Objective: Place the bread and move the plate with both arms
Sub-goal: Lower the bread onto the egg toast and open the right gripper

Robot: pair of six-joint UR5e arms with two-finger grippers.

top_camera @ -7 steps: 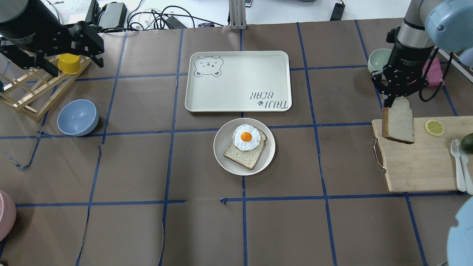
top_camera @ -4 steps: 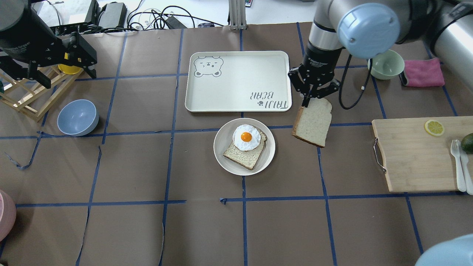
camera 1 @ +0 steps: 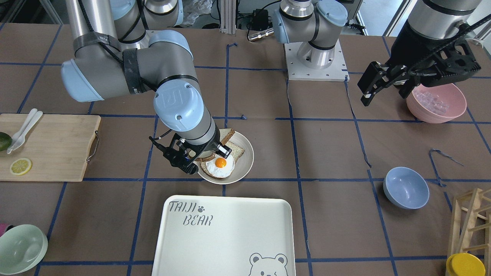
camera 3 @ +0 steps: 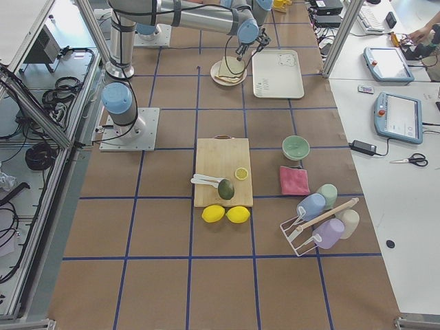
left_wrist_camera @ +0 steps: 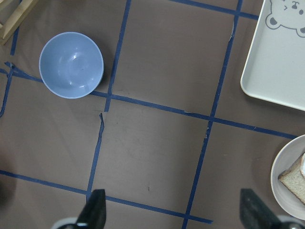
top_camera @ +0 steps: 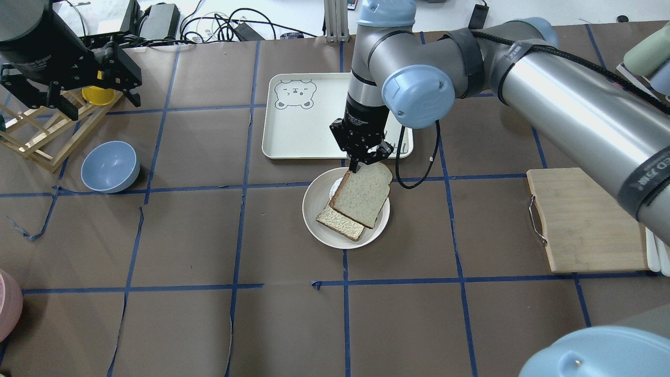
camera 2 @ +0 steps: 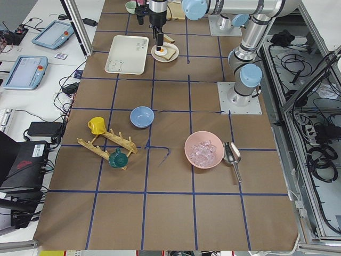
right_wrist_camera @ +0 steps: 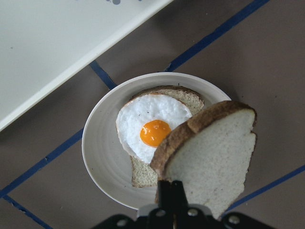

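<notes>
My right gripper (top_camera: 361, 163) is shut on the bread (top_camera: 362, 195), a pale slice with a brown crust. It holds the slice tilted just above the round cream plate (top_camera: 312, 220). In the right wrist view the bread (right_wrist_camera: 214, 157) hangs over the right side of the plate (right_wrist_camera: 97, 152). A smaller slice with a fried egg (right_wrist_camera: 153, 129) lies on the plate. From overhead the bread hides the egg. My left gripper (left_wrist_camera: 174, 212) is open and empty, high over the table's far left (camera 1: 383, 96).
The "TAIJI BEAR" tray (top_camera: 309, 125) lies just beyond the plate. A blue bowl (top_camera: 110, 166), a wooden rack (top_camera: 31, 131) and a yellow cup (top_camera: 97, 96) are at the left. A cutting board (top_camera: 586, 220) is at the right. A pink bowl (camera 1: 437, 103) stands near my left arm.
My right arm has carried the bread leftward, from over the cutting board to over the plate, where it now covers the egg. The left gripper has barely shifted.
</notes>
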